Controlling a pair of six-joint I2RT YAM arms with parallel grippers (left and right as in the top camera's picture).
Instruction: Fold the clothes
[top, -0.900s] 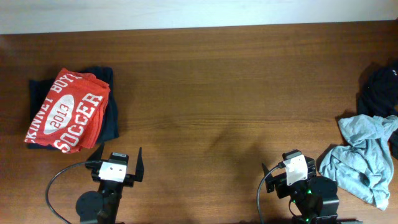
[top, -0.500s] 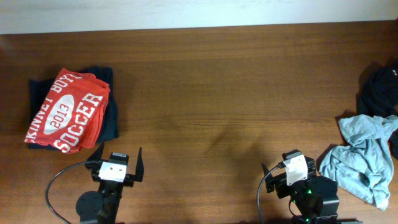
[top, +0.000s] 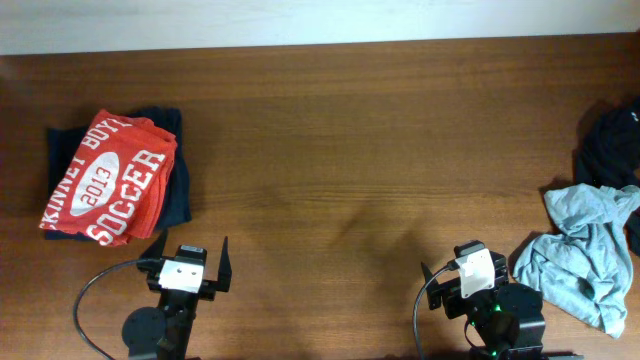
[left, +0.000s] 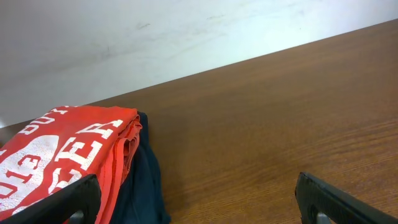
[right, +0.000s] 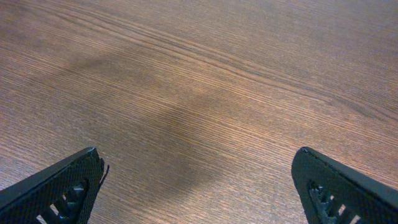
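Observation:
A folded red shirt with white lettering (top: 108, 178) lies on a folded navy garment (top: 176, 190) at the table's left; both also show in the left wrist view, the red shirt (left: 56, 155) over the navy garment (left: 142, 186). A crumpled light blue shirt (top: 585, 255) lies at the right edge, with a dark garment (top: 612, 145) behind it. My left gripper (top: 190, 252) is open and empty at the front, just below the folded stack (left: 199, 199). My right gripper (top: 450, 265) is open and empty over bare wood (right: 199, 186), left of the blue shirt.
The wooden table (top: 350, 150) runs from the folded stack to the crumpled clothes. A white wall (left: 155, 37) borders its far edge. Black cables loop by both grippers.

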